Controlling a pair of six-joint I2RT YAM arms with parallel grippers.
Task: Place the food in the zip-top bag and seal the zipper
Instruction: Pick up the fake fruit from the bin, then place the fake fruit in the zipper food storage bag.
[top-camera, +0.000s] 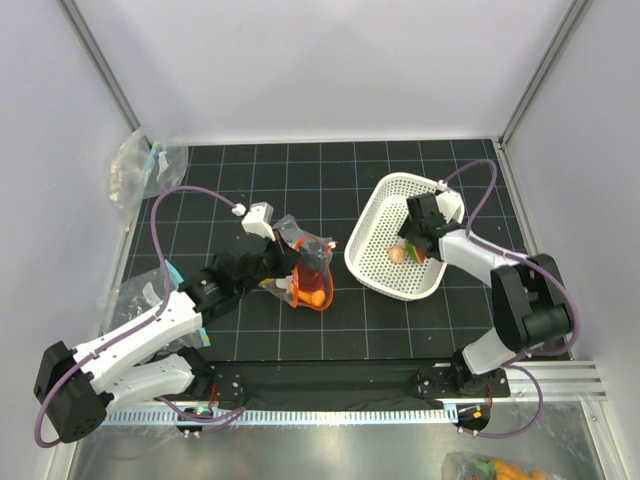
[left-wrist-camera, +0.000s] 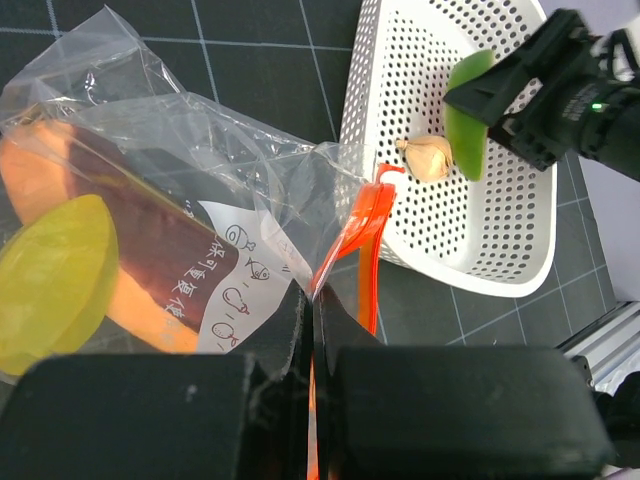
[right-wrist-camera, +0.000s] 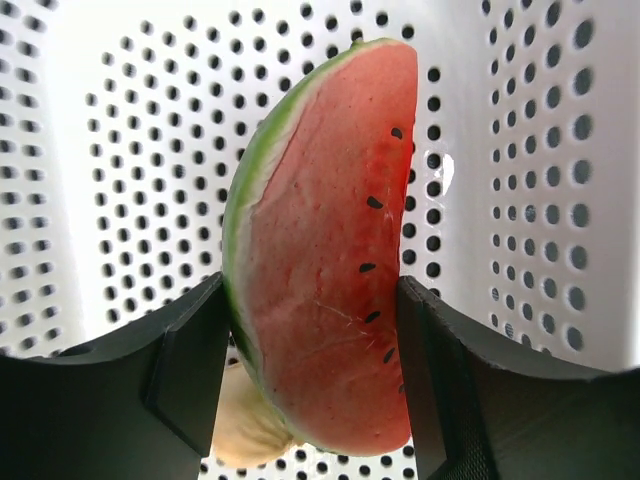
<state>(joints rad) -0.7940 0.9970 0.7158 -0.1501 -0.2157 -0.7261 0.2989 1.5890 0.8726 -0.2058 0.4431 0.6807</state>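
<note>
My left gripper (left-wrist-camera: 315, 300) is shut on the red-orange zipper (left-wrist-camera: 360, 235) edge of the clear zip-top bag (top-camera: 308, 268). Inside the bag lie a yellow lemon (left-wrist-camera: 50, 285), a dark red piece (left-wrist-camera: 150, 255) and an orange piece (left-wrist-camera: 30, 175). My right gripper (right-wrist-camera: 312, 340) is shut on the watermelon slice (right-wrist-camera: 325, 250), held over the white basket (top-camera: 375, 270); the green rind shows in the left wrist view (left-wrist-camera: 468, 115). A small peach piece (left-wrist-camera: 428, 157) lies on the basket floor just under the slice.
Clear bags with teal trim lie at the back left corner (top-camera: 145, 165) and by the left arm (top-camera: 140, 295). More toy food shows at the bottom right (top-camera: 500, 468), off the mat. The basket's rim (left-wrist-camera: 455, 272) is close beside the bag's mouth.
</note>
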